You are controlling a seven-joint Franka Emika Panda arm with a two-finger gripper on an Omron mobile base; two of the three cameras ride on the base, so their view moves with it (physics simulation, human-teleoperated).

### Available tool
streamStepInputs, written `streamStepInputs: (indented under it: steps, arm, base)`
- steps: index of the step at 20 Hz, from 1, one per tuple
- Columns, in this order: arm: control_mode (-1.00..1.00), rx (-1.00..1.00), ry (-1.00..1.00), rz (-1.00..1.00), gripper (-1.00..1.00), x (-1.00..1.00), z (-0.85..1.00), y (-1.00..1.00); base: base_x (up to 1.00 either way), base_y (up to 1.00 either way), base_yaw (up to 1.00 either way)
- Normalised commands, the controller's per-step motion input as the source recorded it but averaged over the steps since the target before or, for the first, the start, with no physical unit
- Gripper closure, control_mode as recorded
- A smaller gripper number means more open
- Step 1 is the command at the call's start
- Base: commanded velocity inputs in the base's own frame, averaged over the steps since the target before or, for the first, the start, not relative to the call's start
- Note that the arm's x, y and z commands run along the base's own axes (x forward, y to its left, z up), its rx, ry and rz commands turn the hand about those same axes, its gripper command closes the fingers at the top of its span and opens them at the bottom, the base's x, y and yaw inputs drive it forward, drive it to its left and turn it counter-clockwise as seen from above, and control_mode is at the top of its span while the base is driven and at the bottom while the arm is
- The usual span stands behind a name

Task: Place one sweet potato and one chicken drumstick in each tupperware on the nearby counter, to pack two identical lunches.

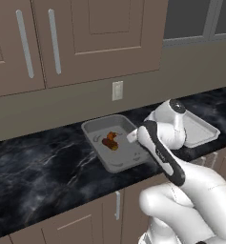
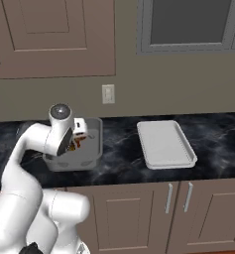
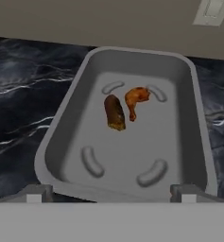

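A deep grey tupperware (image 3: 61, 127) stands on the black marble counter (image 1: 38, 171). A brown sweet potato (image 3: 114, 112) and an orange chicken drumstick (image 3: 136, 99) lie side by side on its floor, toward the far end. My gripper (image 3: 111, 194) hovers over the tub's near rim, open, with nothing between its fingertips (image 3: 35, 194). In the left base view the hand (image 1: 132, 137) hangs over the same tub (image 1: 117, 166), the food (image 1: 110, 141) just to its left. A shallow whitish tupperware (image 2: 166, 144) sits bare to the right of the grey tub (image 2: 72, 162).
A wall outlet (image 2: 108, 93) is on the backsplash behind the tubs. Brown upper cabinets (image 1: 86, 33) hang above, and a window (image 2: 188, 22) is at the upper right. Lower cabinets with silver handles (image 2: 169, 197) run below the counter edge.
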Motion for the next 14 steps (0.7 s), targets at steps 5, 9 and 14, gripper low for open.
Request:
streamStepInputs:
  steps: [5, 9, 14]
  arm:
    - [-1.00, 0.00, 0.07, -0.07, -1.00, -0.90, 0.95, -0.51]
    - [-1.00, 0.00, 0.15, -0.10, -1.00, -0.66, 0.88, -0.20]
    - [1.00, 0.00, 0.02, -0.18, -1.00, -0.72, 0.21, -0.09]
  base:
    - [0.00, 0.00, 0.00]
    - [0.00, 0.00, 0.00]
    - [-0.20, -0.08, -0.07]
